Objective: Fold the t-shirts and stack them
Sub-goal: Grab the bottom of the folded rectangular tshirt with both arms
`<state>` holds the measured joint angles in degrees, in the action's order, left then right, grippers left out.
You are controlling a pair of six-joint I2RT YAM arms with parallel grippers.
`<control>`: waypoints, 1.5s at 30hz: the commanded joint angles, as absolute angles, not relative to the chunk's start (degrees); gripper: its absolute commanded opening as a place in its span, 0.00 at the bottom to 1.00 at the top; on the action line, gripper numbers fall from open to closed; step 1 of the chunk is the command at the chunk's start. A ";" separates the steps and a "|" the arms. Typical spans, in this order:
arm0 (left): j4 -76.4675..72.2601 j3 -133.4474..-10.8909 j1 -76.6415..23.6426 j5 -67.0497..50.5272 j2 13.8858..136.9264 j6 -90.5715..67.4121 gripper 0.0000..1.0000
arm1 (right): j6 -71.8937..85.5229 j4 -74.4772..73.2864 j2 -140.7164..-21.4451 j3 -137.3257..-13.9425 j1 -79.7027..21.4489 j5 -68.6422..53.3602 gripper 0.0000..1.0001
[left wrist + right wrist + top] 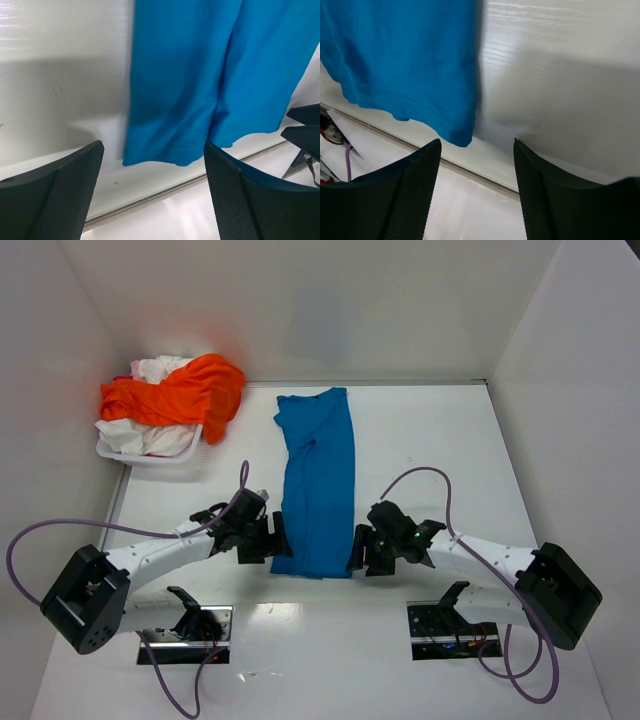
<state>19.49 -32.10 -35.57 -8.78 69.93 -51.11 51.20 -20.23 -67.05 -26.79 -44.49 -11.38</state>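
Table (430, 440): white, walled at the back and on both sides; the two arms reach in from the near edge.
Blue shirt (318, 490): lies flat mid-table as a narrow strip, apparently folded lengthwise already.
Long axis: runs from the arm bases toward the back wall, collar end far, near hem (310, 573) close to the arms.
Left pincer (278, 540): jaws wide apart and holding nothing. It sits just beside the hem's left corner, which the wrist view shows ahead, between the fingers.
Right pincer (358, 552): jaws apart and holding nothing, just beside the hem's right corner. In the wrist view that corner lies ahead but off toward the left finger; it shows between the fingertips.
Nearer arm: neither, one stands at each corner of the same hem.
Basket (150, 455): far left corner, holding the orange shirt (185, 390) on top of the white shirts (150, 435), well apart from both pincers.
Next move (judgement): grip both hem corners and carry them along the long axis toward the collar. The right pincer looks less well lined up.
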 commanded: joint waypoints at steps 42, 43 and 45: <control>10.81 -26.29 -35.68 -13.36 74.36 -53.43 0.63 | 53.96 -19.07 -74.36 -31.46 -50.89 -2.90 0.03; 10.81 -26.28 -35.68 -13.36 74.36 -54.05 0.63 | 53.96 -19.07 -74.36 -31.46 -50.89 -2.90 0.03; 10.81 -25.66 -35.68 -13.88 73.83 -54.57 0.61 | 53.96 -19.07 -74.36 -31.99 -50.89 -2.37 0.03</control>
<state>9.50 -28.32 -35.57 -14.26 72.95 -53.30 54.17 -18.09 -75.20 -30.87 -50.37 -5.10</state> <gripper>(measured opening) 0.620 0.044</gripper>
